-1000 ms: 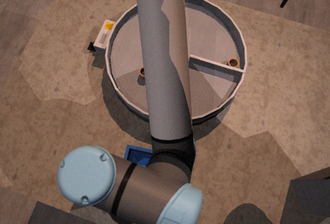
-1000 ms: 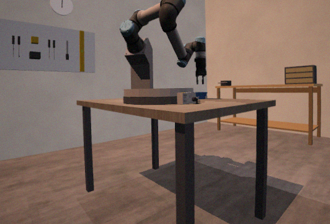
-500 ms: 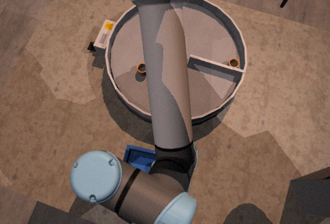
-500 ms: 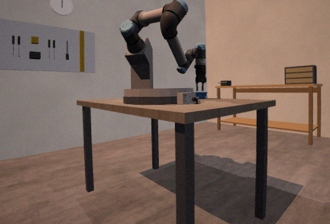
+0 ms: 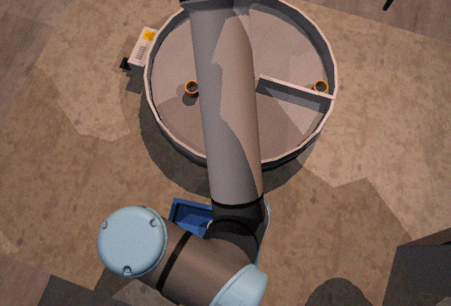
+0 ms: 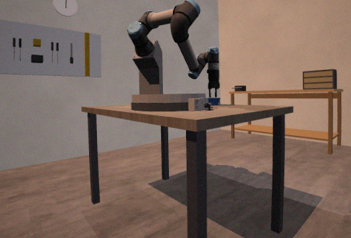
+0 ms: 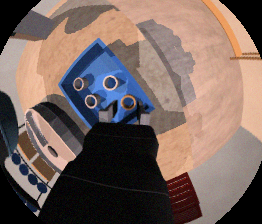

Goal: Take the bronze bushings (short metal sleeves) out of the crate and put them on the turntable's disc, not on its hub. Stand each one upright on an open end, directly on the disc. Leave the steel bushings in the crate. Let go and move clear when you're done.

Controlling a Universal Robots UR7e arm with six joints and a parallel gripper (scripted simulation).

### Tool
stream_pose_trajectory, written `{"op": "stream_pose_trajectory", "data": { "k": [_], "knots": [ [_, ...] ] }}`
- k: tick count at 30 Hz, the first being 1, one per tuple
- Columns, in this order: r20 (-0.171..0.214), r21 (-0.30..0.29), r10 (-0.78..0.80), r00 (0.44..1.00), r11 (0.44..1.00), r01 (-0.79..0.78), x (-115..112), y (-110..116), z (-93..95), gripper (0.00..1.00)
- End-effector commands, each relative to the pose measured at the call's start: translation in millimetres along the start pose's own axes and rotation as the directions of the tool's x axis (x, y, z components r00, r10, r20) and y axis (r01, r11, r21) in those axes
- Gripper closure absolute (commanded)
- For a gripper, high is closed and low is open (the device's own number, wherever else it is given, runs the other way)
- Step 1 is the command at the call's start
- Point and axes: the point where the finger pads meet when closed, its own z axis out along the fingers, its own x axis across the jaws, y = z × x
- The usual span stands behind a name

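Two bronze bushings stand upright on the turntable's grey disc (image 5: 280,47): one bronze bushing (image 5: 192,85) on the left, the other bronze bushing (image 5: 320,86) at the right rim beside a radial bar (image 5: 292,91). The hub is hidden under the arm. The blue crate (image 5: 191,216) (image 6: 215,101) (image 7: 91,62) holds several ring-shaped bushings (image 7: 110,82); one is bronze, the others steel. My gripper (image 6: 214,93) (image 7: 127,106) hangs open and empty just above the crate. The arm hides it in the overhead view.
The turntable (image 6: 165,102) (image 7: 44,137) has a raised rim, and a white control box (image 5: 141,51) (image 6: 197,104) sits on its side. The robot's pedestal stands behind it. A wooden bench (image 6: 287,92) stands at the far wall.
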Motion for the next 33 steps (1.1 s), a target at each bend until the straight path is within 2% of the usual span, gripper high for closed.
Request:
{"op": "stream_pose_trajectory", "data": {
  "k": [1,22,33],
  "knots": [
    [-0.002,-0.002,0.002,1.000,1.000,-0.002,1,1,-0.4,0.24],
    [-0.002,-0.002,0.002,1.000,1.000,-0.002,1,1,-0.1,0.24],
    [-0.001,-0.002,0.003,1.000,1.000,-0.003,1,1,12.1,0.24]
  ]
}}
